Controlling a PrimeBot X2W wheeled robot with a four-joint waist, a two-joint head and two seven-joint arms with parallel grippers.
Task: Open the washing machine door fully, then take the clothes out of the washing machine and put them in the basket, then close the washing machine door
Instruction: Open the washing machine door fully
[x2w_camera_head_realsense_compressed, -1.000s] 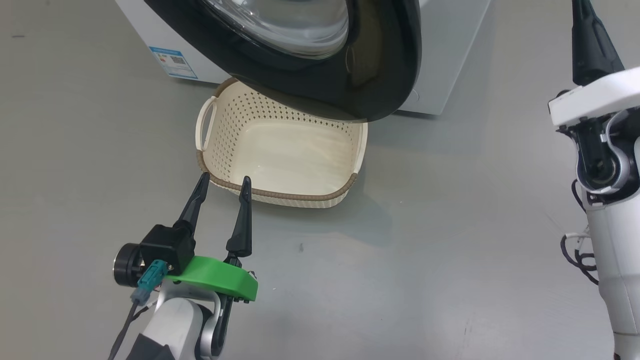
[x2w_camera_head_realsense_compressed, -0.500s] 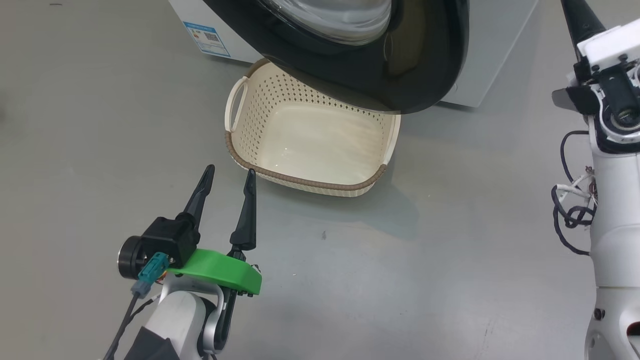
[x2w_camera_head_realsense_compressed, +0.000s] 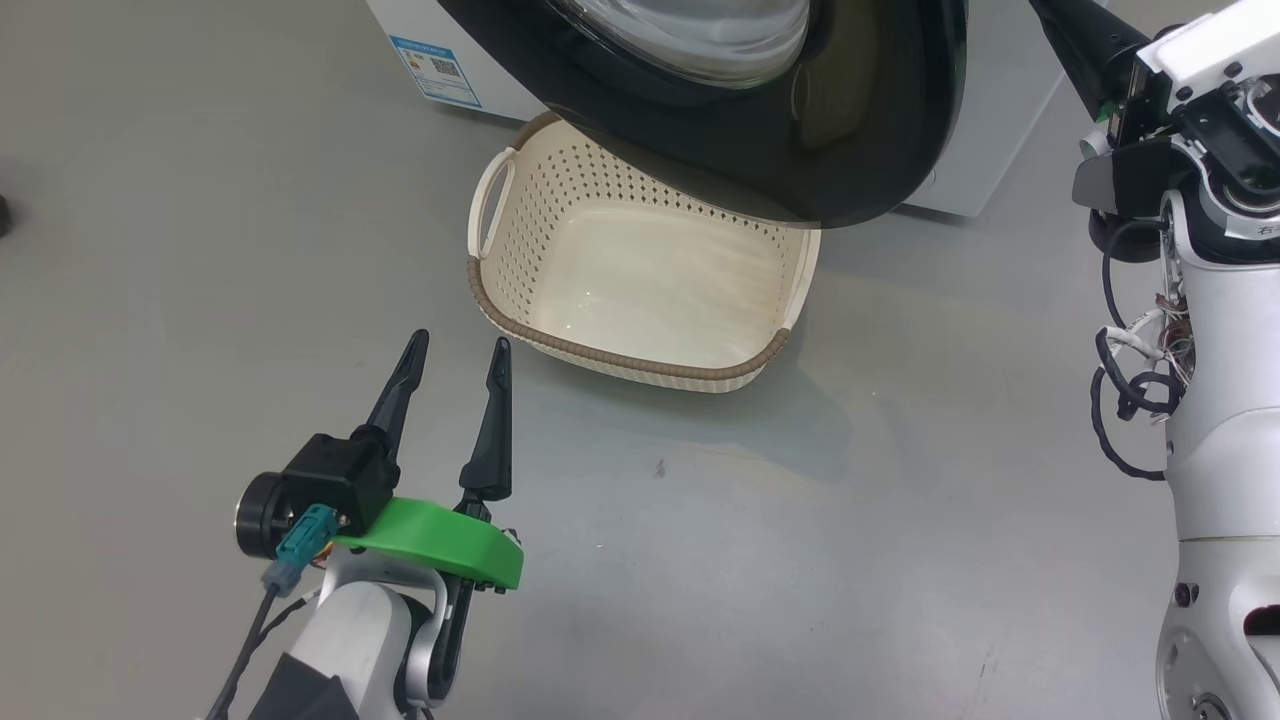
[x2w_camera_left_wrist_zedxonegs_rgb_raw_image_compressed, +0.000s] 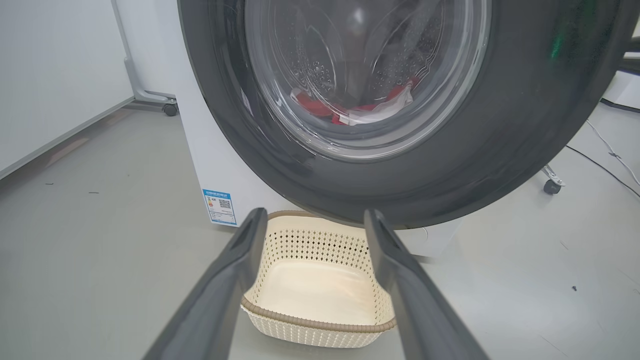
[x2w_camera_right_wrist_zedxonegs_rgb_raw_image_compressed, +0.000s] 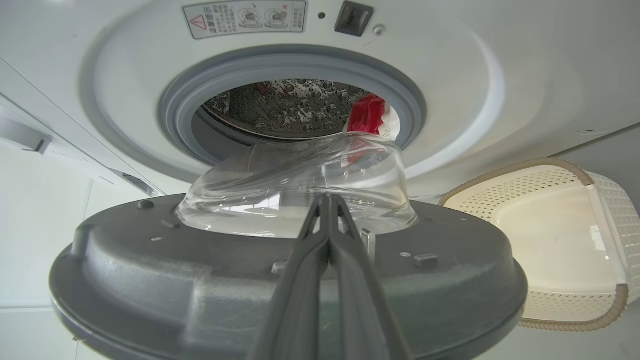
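Note:
The washing machine (x2w_camera_head_realsense_compressed: 1000, 130) stands at the top with the washing machine door (x2w_camera_head_realsense_compressed: 760, 150) swung out over the basket (x2w_camera_head_realsense_compressed: 640, 362), which holds nothing. Through the glass bowl (x2w_camera_left_wrist_zedxonegs_rgb_raw_image_compressed: 360, 75) I see the clothes (x2w_camera_left_wrist_zedxonegs_rgb_raw_image_compressed: 350, 107), red and white, in the drum. They also show past the grey gasket (x2w_camera_right_wrist_zedxonegs_rgb_raw_image_compressed: 367, 112). My left gripper (x2w_camera_head_realsense_compressed: 455, 345) hovers open and empty just short of the basket's near left corner. My right gripper (x2w_camera_right_wrist_zedxonegs_rgb_raw_image_compressed: 327, 200) is shut on nothing, its tips at the door's inner face (x2w_camera_right_wrist_zedxonegs_rgb_raw_image_compressed: 150, 280) by the bowl's base.
A blue label (x2w_camera_head_realsense_compressed: 440, 70) marks the machine's lower corner. A caster (x2w_camera_left_wrist_zedxonegs_rgb_raw_image_compressed: 551, 186) and a floor cable (x2w_camera_left_wrist_zedxonegs_rgb_raw_image_compressed: 610, 150) lie to the machine's right. My right arm's white body and loose wires (x2w_camera_head_realsense_compressed: 1130, 420) fill the right edge. Bare grey floor (x2w_camera_head_realsense_compressed: 800, 560) lies before the basket.
The head camera has shifted, sliding machine and basket rightward in the picture. The right arm has leaned in toward the door, which stands over the basket about as much as before. The left gripper stays open.

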